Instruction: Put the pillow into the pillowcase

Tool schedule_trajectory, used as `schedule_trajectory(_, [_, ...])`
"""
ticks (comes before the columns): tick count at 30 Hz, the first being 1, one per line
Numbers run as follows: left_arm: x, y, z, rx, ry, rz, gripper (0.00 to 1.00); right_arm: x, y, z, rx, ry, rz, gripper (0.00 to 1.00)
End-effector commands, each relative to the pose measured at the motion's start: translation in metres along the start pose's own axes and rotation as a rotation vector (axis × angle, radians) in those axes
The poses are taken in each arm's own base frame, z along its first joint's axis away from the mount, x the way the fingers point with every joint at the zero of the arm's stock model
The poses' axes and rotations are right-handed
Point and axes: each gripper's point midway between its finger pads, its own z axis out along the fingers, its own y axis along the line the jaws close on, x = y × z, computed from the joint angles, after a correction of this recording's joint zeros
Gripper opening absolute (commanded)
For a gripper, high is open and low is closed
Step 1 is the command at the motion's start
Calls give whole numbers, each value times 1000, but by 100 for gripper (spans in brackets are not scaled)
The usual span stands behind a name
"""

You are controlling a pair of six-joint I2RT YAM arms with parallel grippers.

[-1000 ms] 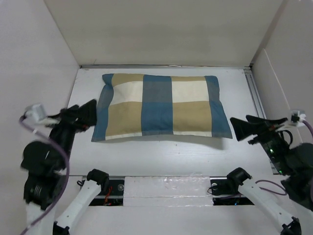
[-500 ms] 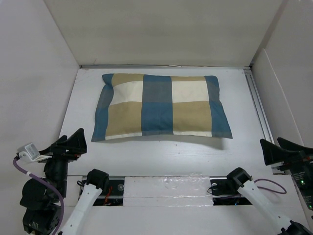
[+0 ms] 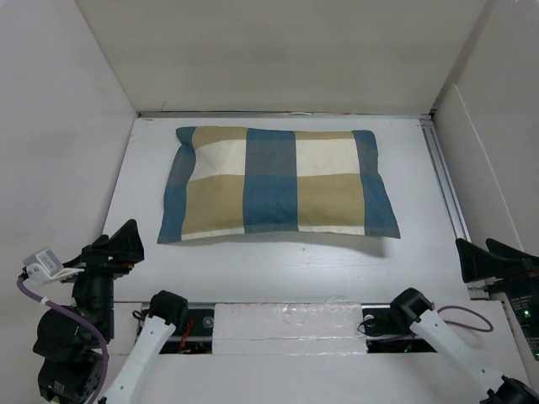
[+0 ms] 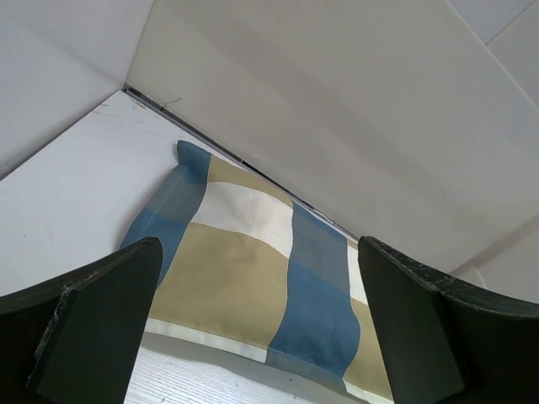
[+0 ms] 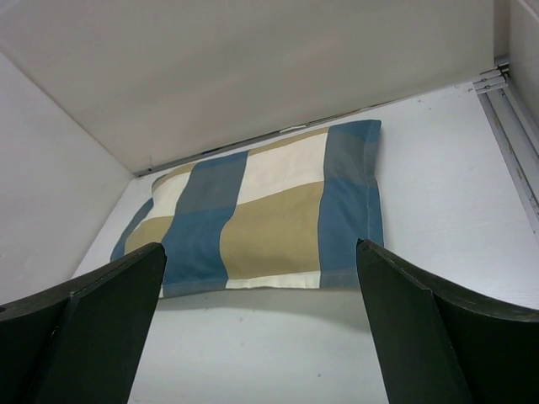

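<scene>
The pillowcase [image 3: 278, 181], in big blue, tan and cream checks, lies flat and plump on the white table [image 3: 278, 265], towards the back. No white pillow shows in any view. My left gripper [image 3: 118, 241] hangs open near the front left corner, well short of the pillowcase [image 4: 253, 269], with nothing between its fingers. My right gripper [image 3: 474, 250] stands open at the front right edge, also apart from the pillowcase [image 5: 261, 219] and empty. In both wrist views the checked fabric shows in the wide gap of the left gripper [image 4: 257, 252] and the right gripper [image 5: 259, 248].
White walls close in the table at the back and on both sides. A metal rail [image 3: 446, 185] runs along the right side. A taped strip [image 3: 286, 324] lies between the two arm bases at the near edge.
Both arms have drawn back from the sides of the pillowcase towards the near edge. Both grippers stayed open and the pillowcase has not moved.
</scene>
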Motion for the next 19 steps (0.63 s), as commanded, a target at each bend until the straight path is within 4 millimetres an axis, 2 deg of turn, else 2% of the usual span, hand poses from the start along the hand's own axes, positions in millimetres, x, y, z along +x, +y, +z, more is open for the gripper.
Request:
schedule_trajectory(1, [-11, 0, -3, 6, -40, -24, 99, -7, 0, 0, -3, -21, 21, 100])
schedule_trajectory(19, [-12, 5, -3, -18, -54, -24, 99, -1, 2, 18, 30, 6, 2, 100])
